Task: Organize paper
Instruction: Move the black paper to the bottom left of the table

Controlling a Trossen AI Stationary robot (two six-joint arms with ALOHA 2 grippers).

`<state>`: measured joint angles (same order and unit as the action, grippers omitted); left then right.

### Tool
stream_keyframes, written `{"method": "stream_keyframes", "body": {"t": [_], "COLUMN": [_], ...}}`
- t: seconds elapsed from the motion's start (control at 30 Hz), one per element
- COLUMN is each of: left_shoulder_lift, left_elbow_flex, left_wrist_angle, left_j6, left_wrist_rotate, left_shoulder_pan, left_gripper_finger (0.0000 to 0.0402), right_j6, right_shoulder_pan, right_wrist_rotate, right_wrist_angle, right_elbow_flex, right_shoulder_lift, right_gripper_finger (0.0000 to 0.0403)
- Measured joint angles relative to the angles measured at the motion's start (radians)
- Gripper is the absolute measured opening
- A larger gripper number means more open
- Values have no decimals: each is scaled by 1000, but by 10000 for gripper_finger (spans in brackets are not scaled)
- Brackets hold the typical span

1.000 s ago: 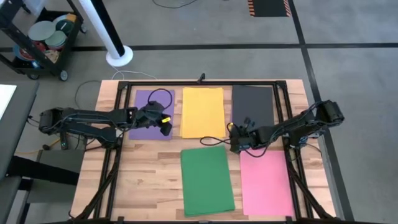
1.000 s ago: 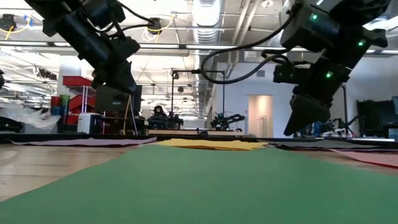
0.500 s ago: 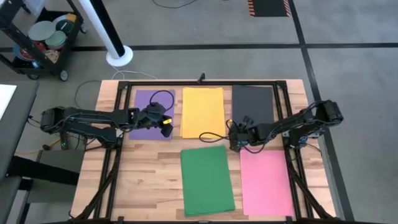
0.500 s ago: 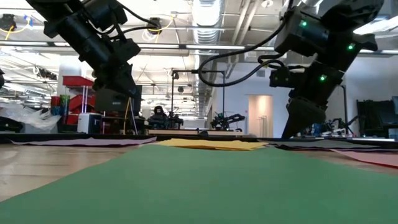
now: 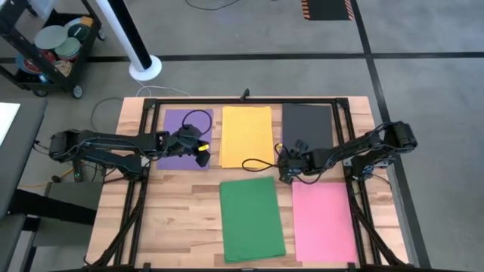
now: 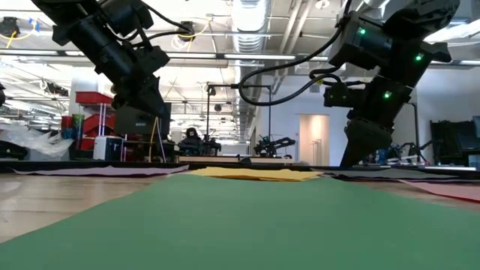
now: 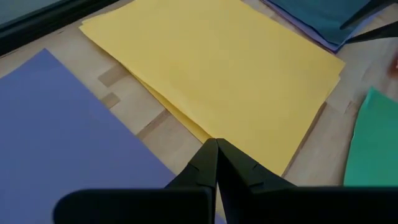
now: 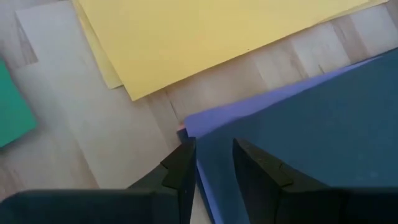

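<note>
1. Right pincer [image 5: 285, 172] sat low at the near corner of the black paper [image 5: 308, 125], fingers [image 8: 258, 171] slightly parted astride its lifted purple-backed edge.
2. Left pincer [image 5: 201, 153], fully closed, hung between the purple paper [image 5: 181, 121] and yellow paper [image 5: 246, 134].
3. Green paper [image 5: 251, 217] and pink paper [image 5: 324, 221] lay flat on the desk [image 5: 174, 211].

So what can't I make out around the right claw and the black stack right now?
- Right claw: right wrist view shows its fingers straddling the black paper corner; whether they pinch it is unclear.
- Sheet count under that corner: purple and pink edges peek out; the rest is hidden.
- Low view: green paper doesn't block the right fingertips.
</note>
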<state>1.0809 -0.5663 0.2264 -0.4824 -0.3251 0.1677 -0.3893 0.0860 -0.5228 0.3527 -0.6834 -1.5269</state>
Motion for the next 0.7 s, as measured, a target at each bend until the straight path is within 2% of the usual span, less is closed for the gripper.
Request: {"method": "stream_keyframes", "body": {"t": [0.47,0.7], "left_shoulder_lift": [0,0], "left_elbow_flex": [0,0], "left_wrist_angle": [1,0], "left_j6": [0,0], "left_wrist_rotate": [7,7], "left_shoulder_pan": [0,0], "left_gripper_finger": [0,0], "right_j6": [-2,4], "right_shoulder_pan": [1,13], "right_wrist_rotate": [-4,-1], "right_wrist_angle": [-56,-38], "right_elbow_flex": [-7,-5], "right_shoulder_lift": [-125,-107], "right_gripper_finger": [100,46]}}
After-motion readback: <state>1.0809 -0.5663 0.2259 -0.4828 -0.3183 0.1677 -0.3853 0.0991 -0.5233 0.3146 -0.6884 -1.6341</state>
